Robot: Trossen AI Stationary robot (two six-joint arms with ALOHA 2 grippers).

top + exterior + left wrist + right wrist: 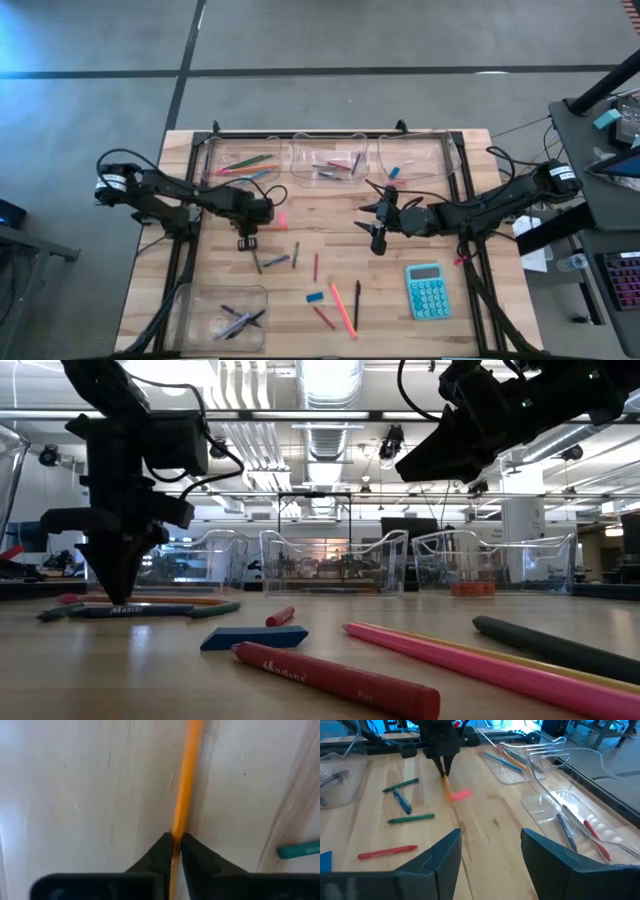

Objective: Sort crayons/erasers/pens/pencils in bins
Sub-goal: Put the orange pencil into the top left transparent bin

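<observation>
My left gripper (264, 218) points straight down at the table's left middle, shut on an orange pencil (186, 780) that lies on the wood. A pink piece (279, 220) lies just beside it. My right gripper (380, 218) hangs open above the table's middle right, with nothing between its fingers (442, 855). Loose sticks lie near the middle: green (258, 263), blue (277, 260), red (316, 266), a pink-orange pencil (343, 308), a black pen (357, 305), and a blue eraser (315, 297). Three clear bins (330, 160) stand along the far edge and one (222, 315) at the near left. My left gripper pinches the orange pencil between its two fingertips (162, 851), which come from above, pointing down, one on each long side of the shaft (176, 839). The pencil runs out ahead of the fingers (120, 585) and lies flat on the table.
A teal calculator (427, 291) lies at the near right. The far left bin (245, 160) holds long coloured sticks, the middle one short sticks, and the far right one (415, 160) a small blue and a small red piece. The near left bin holds dark pens.
</observation>
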